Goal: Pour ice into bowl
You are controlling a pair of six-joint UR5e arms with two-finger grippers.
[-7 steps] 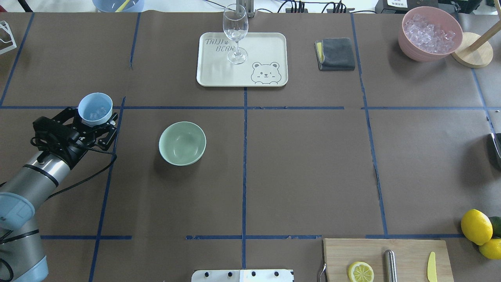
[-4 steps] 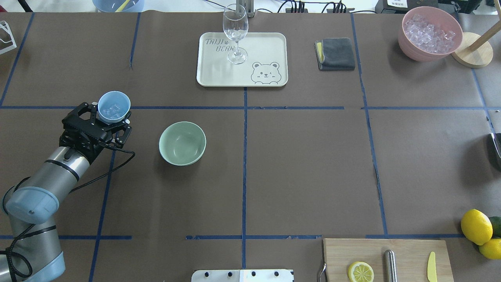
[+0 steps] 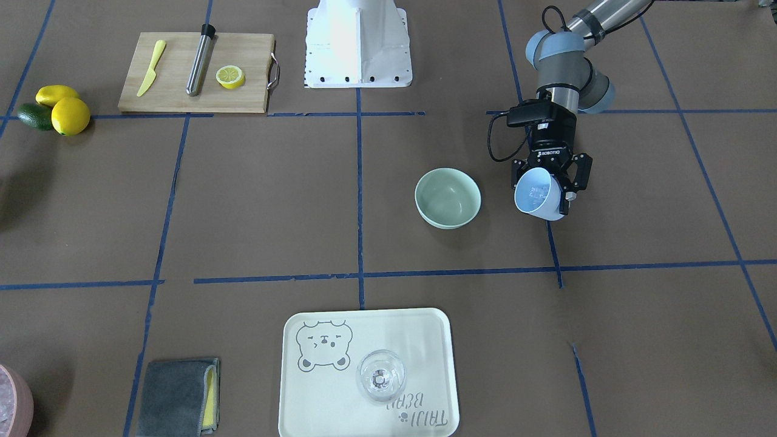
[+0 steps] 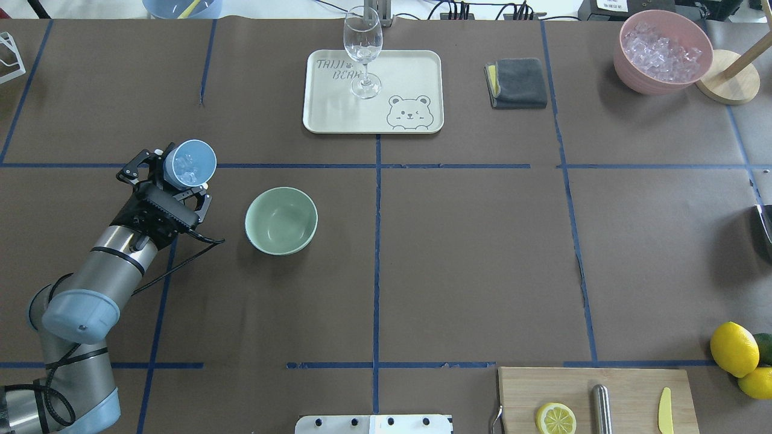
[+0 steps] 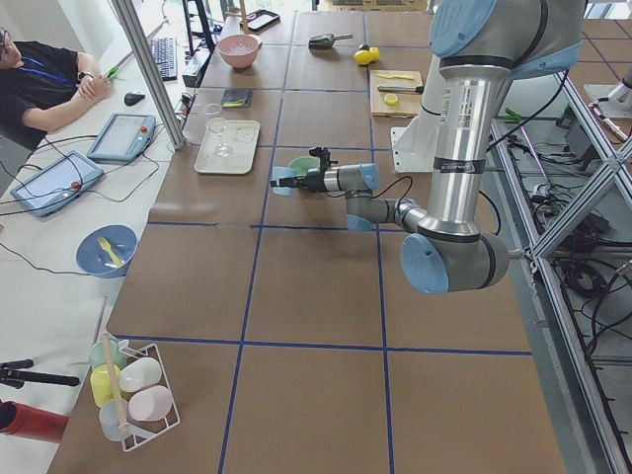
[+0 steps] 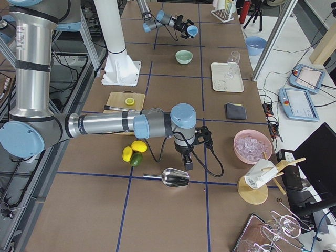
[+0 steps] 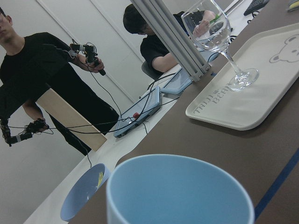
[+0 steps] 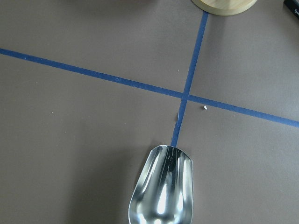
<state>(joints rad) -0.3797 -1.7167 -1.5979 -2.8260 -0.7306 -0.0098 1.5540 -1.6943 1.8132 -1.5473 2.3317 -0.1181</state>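
Compared with one second ago, our left claw [image 4: 181, 175], closed on the blue cup [image 4: 199, 158], is closer to the bowl [image 4: 281, 220] and tilted. We should bring the rim over the bowl, then tip slowly. The ice [image 4: 188, 163], hard glassy cubes, sits inside the cup, at ten o'clock from the smooth round bowl, seen from overhead. Right claw [image 6: 187, 164]: open and empty.

glossy metal scoop [image 8: 162, 186] — matt brown paper table cover [image 8: 93, 130].

robotics lab: tape-gridded table [image 4: 470, 253], aluminium frame [image 5: 150, 74], operator [image 5: 44, 84] beside tablets [image 5: 120, 136].
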